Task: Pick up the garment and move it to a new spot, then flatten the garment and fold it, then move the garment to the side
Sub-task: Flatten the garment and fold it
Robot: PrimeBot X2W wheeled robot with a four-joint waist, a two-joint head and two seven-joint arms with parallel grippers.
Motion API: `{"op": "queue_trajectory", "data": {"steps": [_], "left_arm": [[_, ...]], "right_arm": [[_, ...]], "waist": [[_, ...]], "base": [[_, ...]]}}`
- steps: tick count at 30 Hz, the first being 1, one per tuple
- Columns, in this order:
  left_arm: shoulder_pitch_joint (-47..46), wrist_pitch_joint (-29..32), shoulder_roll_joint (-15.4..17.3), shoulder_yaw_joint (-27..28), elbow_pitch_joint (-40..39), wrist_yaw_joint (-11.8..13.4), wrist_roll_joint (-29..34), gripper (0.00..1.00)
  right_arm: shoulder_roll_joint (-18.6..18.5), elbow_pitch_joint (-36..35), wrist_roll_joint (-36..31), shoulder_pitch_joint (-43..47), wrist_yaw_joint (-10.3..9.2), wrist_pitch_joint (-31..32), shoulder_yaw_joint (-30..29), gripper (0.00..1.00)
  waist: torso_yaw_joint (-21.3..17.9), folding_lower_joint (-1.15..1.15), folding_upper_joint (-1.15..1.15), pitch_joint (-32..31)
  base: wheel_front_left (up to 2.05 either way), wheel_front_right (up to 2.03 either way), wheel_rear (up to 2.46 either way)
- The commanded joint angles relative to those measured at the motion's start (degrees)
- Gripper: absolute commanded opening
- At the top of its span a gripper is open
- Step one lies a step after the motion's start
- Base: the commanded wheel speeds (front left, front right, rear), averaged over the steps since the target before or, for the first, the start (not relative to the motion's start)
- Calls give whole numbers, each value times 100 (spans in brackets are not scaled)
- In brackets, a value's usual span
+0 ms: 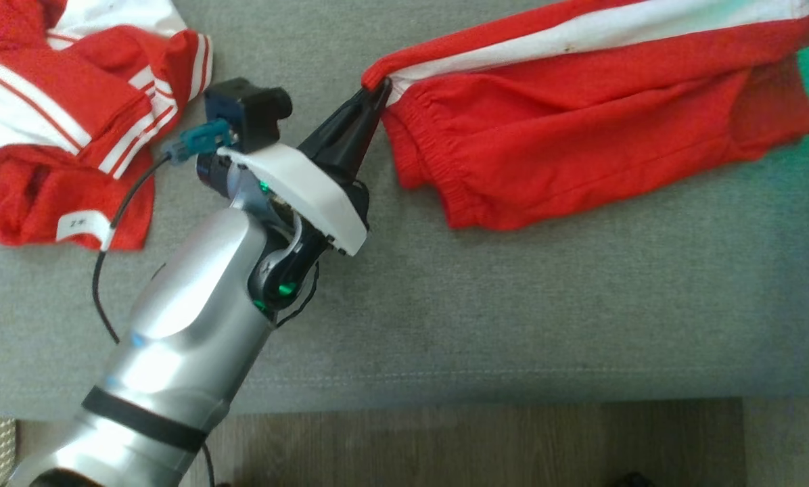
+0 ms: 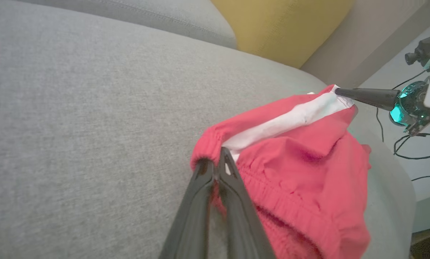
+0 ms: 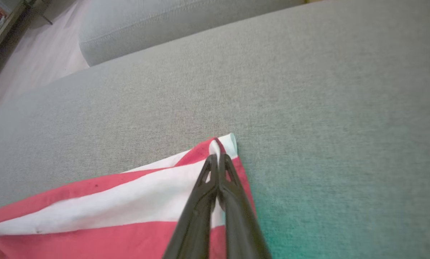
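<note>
Lying along the upper right of the head view, the garment (image 1: 580,135) is stretching left to right across the grey sofa (image 1: 513,304). Its long axis is climbing slightly toward the upper right corner, with the gathered elastic waistband (image 1: 421,155) pointing left and the leg end pointing right. It is showing no readable writing; a white tag (image 1: 83,224) on the left arm's cable at the upper left is carrying small dark marks too blurred to read. The garment is showing red with one broad white stripe (image 1: 580,40) along its upper edge, its cloth creasing loosely below. The left gripper (image 1: 379,88) is pinching the waistband's top corner, fingers pressed together on the cloth. The right gripper (image 3: 216,156) is pinching the far corner at the stripe's end likewise.
</note>
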Motion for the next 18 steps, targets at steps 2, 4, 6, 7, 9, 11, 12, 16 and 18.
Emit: {"op": "queue_trajectory", "data": {"steps": [2,4,6,7,9,11,12,16,18], "left_arm": [[-241,-58,54,144,12,-56,37,0],[-290,-82,23,91,147,-86,38,0],[-300,-99,8,34,258,-113,28,0],[-296,-125,6,23,300,-121,23,0],[-262,-186,19,-15,357,-125,59,20],[-214,-268,37,-53,380,-110,118,50],[-184,-327,49,-74,380,-82,168,91],[-23,-638,83,-109,254,210,426,100],[77,-774,142,-144,104,453,670,100]], "right_arm": [[-129,47,-43,-183,-1,-13,130,0],[-153,228,-59,-275,-1,-83,248,2],[-166,382,-5,-299,-1,-113,354,15],[-179,439,36,-289,-1,-124,399,25],[-224,511,113,-232,-1,-165,498,44],[-279,578,206,-156,-1,-263,524,87],[-299,603,238,-112,-1,-368,505,100],[-290,714,453,130,-1,-761,351,100],[-268,743,608,280,-1,-925,277,100]], "waist": [[73,-1,0,83],[77,-1,0,87],[64,-1,0,62],[52,-1,0,40],[19,-1,0,-25],[-10,-1,0,-100],[-21,-1,0,-145],[-46,-1,0,-330],[-27,-1,0,-407]], "base": [[0,0,0],[0,0,0],[0,0,0],[0,0,0],[0,0,0],[0,0,0],[0,0,0],[0,0,0],[0,0,0]]}}
